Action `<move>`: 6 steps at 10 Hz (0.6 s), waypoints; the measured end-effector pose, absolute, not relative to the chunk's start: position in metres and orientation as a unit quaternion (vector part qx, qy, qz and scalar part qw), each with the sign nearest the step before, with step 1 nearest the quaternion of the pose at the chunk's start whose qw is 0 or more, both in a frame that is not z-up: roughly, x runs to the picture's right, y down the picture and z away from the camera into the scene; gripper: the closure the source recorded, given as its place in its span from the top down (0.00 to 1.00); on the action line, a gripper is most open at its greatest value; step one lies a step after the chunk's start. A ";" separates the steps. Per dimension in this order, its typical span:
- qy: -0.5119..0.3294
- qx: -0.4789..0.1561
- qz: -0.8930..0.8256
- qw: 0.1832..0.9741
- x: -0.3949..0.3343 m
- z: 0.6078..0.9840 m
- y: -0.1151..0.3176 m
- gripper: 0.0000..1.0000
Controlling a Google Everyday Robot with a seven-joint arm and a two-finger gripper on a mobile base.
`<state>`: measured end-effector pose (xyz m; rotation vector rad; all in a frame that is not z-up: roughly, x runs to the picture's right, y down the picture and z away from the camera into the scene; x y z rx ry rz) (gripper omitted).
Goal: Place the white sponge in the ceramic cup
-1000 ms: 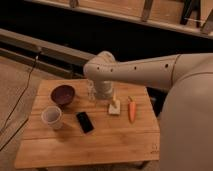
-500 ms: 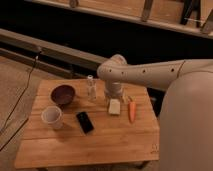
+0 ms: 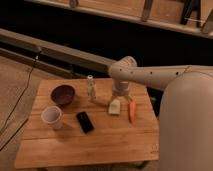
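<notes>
The white sponge (image 3: 115,106) lies on the wooden table (image 3: 90,147), right of centre, with an orange carrot (image 3: 132,110) close on its right. The ceramic cup (image 3: 52,117) stands upright near the table's left edge, well away from the sponge. My arm reaches in from the right and bends down at its elbow (image 3: 123,70). The gripper (image 3: 121,94) points down just behind and above the sponge, open and holding nothing.
A dark maroon bowl (image 3: 63,94) sits behind the cup. A slim clear bottle (image 3: 91,87) stands left of the gripper. A black phone (image 3: 84,121) lies between cup and sponge. My pale body (image 3: 187,125) fills the right side.
The arm has swung right across the back of the table, uncovering the bottle, and the gripper has come down behind the sponge. Nothing on the table has moved.
</notes>
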<state>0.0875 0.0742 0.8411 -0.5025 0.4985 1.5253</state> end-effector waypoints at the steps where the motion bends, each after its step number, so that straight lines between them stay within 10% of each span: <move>1: 0.225 -0.231 0.671 0.668 0.087 0.852 0.076 0.65; 6: 0.246 -0.248 0.659 0.666 0.078 0.888 0.075 0.65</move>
